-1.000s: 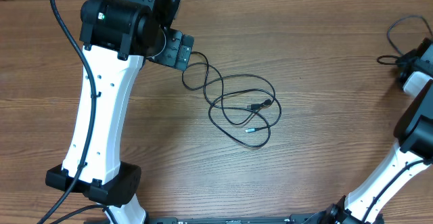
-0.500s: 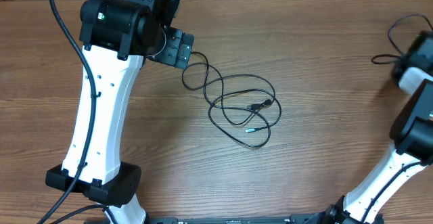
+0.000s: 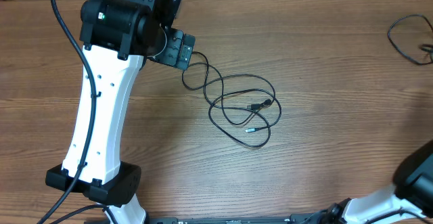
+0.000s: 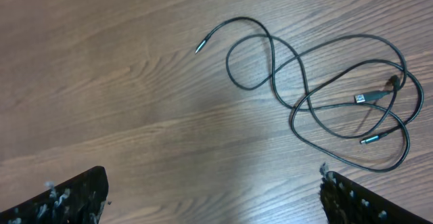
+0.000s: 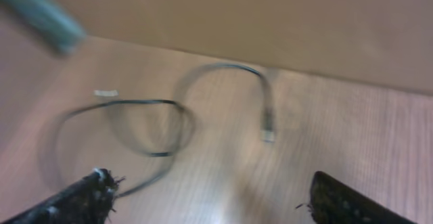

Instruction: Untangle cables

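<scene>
A tangle of thin black cables lies looped in the middle of the table. In the left wrist view the same loops lie ahead and to the right, with small plug ends showing. My left gripper hovers at the tangle's upper left end; in its own view it is open over bare wood. A separate cable lies at the far right edge. The right wrist view shows it blurred, just beyond my right gripper, which is open and empty.
The left arm's white link and base stand at the left of the table. Part of the right arm shows at the lower right corner. A thick black arm cable hangs along the left arm.
My right gripper has opened and let go of the cable at the far right. Its head has pulled out of the overhead view. The left arm and the middle tangle have not moved.
</scene>
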